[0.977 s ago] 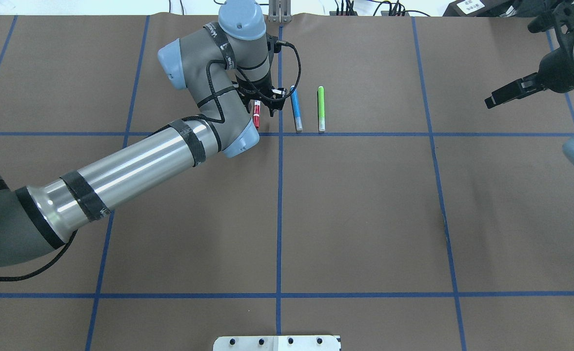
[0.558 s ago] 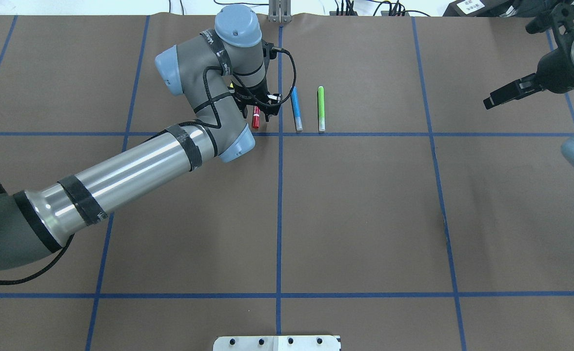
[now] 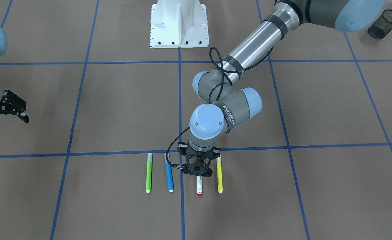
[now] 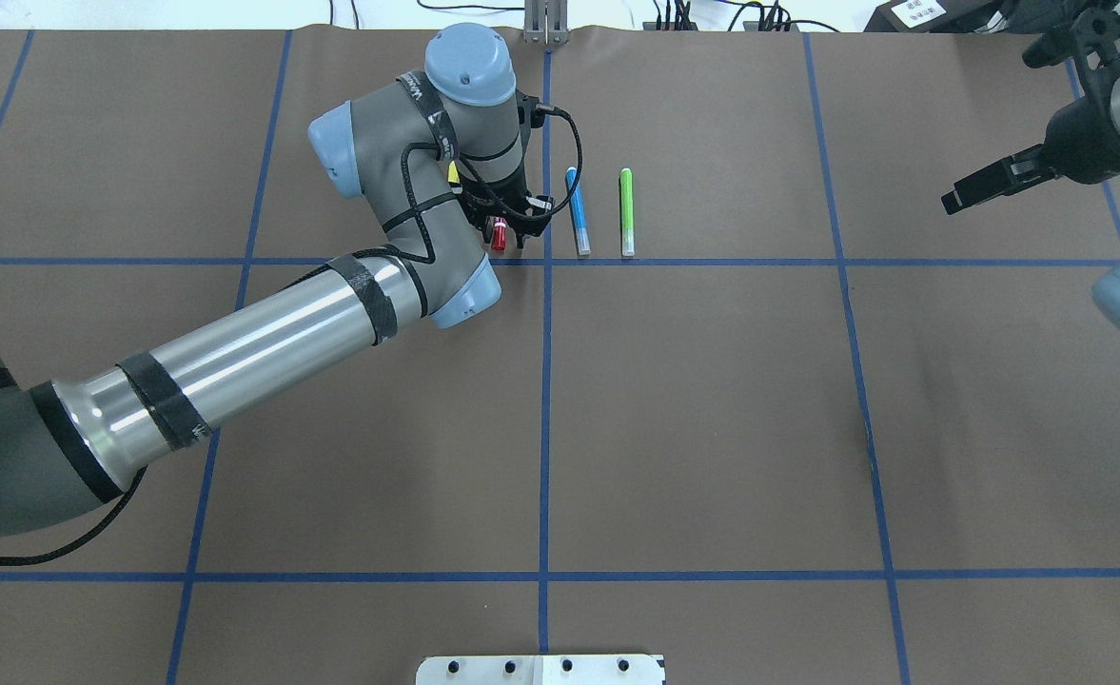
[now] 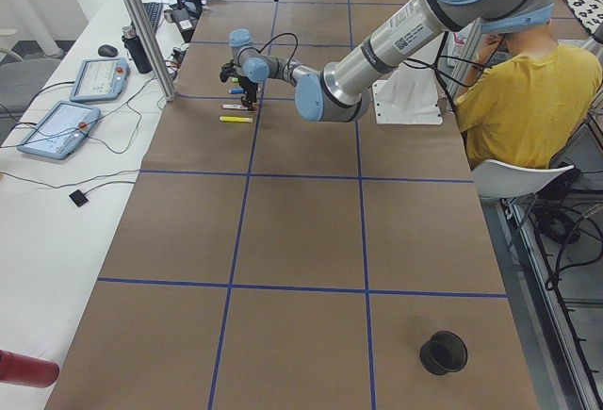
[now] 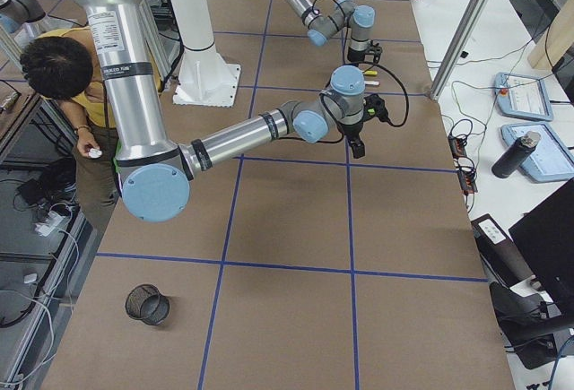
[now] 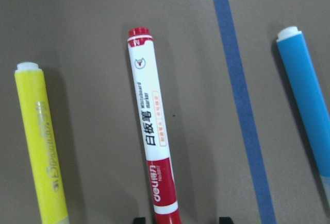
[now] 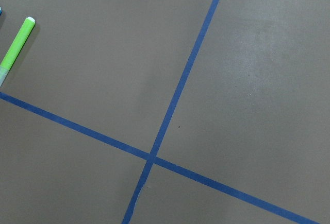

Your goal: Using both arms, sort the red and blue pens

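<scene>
Left pincer [image 3: 198, 171], jaws apart, straddles the red marker [image 7: 152, 147] at its cap end, set crosswise for a clean pinch. The marker lies on the worktop [image 4: 712, 428] between yellow marker [image 7: 41, 147] and blue marker [image 7: 309, 105]. Right pincer [image 3: 7, 125] hangs spread, well apart.

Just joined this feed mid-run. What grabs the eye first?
The left gripper hangs open astride the red-capped marker, which lies in a neat row between the blue marker and the yellow marker, the green marker beyond the blue. The right gripper hovers open far off to the side.
</scene>
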Controlling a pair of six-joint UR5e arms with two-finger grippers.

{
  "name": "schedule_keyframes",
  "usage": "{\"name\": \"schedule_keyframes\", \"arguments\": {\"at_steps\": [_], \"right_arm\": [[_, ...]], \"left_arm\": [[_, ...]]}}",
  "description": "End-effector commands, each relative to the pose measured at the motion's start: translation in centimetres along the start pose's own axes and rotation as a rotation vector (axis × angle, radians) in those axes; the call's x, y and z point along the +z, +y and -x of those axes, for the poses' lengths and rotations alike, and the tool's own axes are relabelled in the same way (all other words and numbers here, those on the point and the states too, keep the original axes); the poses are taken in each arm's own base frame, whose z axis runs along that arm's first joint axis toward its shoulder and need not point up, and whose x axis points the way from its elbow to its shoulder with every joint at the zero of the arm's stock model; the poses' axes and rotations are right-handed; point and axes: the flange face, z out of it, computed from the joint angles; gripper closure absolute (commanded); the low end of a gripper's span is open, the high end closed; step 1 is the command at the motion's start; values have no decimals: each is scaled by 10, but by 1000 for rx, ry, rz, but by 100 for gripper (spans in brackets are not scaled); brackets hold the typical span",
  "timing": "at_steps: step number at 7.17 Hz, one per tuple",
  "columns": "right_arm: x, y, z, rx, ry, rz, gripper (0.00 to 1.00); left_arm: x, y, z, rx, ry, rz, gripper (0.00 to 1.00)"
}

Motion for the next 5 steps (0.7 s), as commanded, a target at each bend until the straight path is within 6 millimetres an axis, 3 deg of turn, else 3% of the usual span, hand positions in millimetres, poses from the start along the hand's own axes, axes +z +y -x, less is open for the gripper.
{"name": "schedule_keyframes", "arguments": {"at_steps": [1, 3, 4, 5], "right_arm": [[3, 0, -1, 0, 5, 1, 0], [3, 0, 0, -1, 5, 3, 0], [3, 0, 0, -2, 4, 1, 0], [3, 0, 0, -2, 4, 1, 0]], "left_arm": [[5, 5, 6, 1, -1, 2, 54], [5, 6, 8, 2, 0, 1, 54], [4, 6, 7, 3, 2, -1, 60], [4, 7, 6, 5, 4, -1, 73]]}}
